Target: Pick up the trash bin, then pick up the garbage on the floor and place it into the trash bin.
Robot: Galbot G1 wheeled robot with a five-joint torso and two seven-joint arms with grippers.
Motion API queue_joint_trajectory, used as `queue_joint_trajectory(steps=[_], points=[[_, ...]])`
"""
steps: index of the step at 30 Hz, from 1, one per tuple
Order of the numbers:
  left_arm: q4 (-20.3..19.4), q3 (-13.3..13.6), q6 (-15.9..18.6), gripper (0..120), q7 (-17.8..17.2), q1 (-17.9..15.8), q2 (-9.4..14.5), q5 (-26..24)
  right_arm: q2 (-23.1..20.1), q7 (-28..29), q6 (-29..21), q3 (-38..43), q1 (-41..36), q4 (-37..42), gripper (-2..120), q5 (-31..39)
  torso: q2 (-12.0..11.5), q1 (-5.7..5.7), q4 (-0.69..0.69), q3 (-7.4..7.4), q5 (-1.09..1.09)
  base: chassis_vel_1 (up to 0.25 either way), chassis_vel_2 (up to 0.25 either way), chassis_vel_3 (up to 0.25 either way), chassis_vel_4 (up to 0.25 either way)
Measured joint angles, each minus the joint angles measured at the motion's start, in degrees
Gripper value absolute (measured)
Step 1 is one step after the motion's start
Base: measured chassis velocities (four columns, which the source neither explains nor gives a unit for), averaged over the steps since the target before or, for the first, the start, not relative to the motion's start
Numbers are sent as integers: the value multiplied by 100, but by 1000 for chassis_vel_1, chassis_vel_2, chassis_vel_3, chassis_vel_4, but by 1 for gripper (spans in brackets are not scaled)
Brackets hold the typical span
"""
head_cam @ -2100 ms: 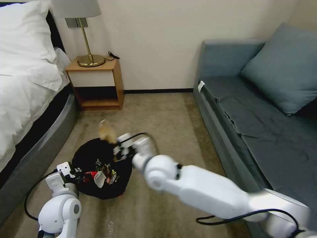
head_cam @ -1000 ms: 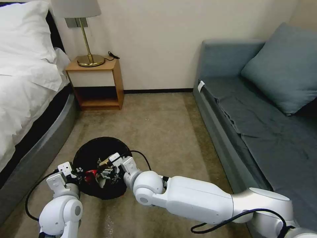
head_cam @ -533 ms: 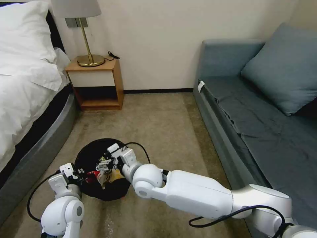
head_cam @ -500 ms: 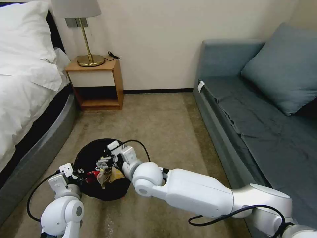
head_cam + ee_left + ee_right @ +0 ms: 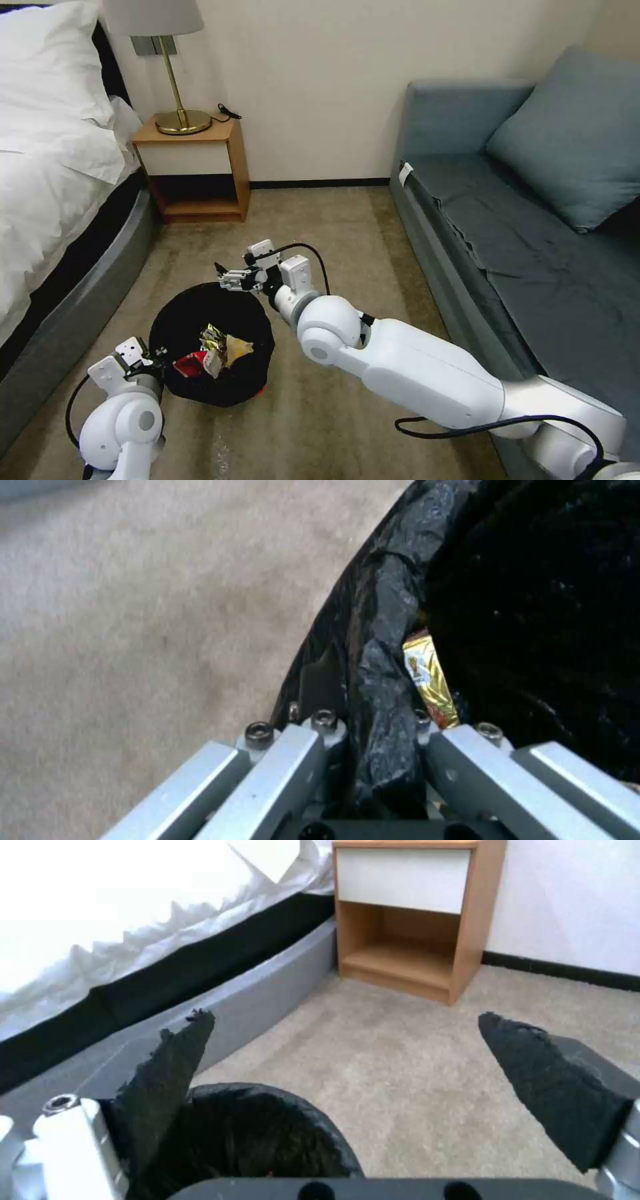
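Observation:
The round black trash bin (image 5: 200,313) with its crinkly bag is held up off the carpet in front of me. Garbage lies inside it: a red-and-white carton (image 5: 191,364), a yellow wrapper (image 5: 213,337) and a tan crumpled paper (image 5: 239,347). My left gripper (image 5: 159,357) is shut on the bin's near-left rim. In the left wrist view this gripper (image 5: 370,727) pinches the black bag rim (image 5: 380,645), with the yellow wrapper (image 5: 430,680) just inside. My right gripper (image 5: 224,279) hovers open and holds nothing, above the bin's far rim. In the right wrist view its black pads (image 5: 170,1060) stand wide apart over the bin (image 5: 267,1130).
A bed (image 5: 47,167) with a grey base runs along the left. A wooden nightstand (image 5: 197,167) with a brass lamp (image 5: 177,100) stands against the far wall. A blue-grey sofa (image 5: 533,220) fills the right. Open carpet (image 5: 333,227) lies between them.
The right gripper carried the tan paper over the bin, dipped in and let it go. It has since risen and drawn back past the far rim, open.

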Motion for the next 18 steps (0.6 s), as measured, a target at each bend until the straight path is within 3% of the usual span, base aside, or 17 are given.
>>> queue_joint_trajectory(steps=[4, 8, 18], points=[[212, -57, 49, 2, -332, -119, 48, -483, -81, -11, 12, 54, -135, 57, 100, -55, 0, 0, 0, 0, 0, 0, 0, 0, 0], [445, -82, 56, 2, -487, -244, 72, -649, -106, -22, 30, 96, -244, 58, 100, -108, 0, 0, 0, 0, 0, 0, 0, 0, 0], [655, -91, 40, 5, -404, -315, 83, -580, -279, -34, 44, 160, -404, 99, 100, -188, 0, 0, 0, 0, 0, 0, 0, 0, 0]])
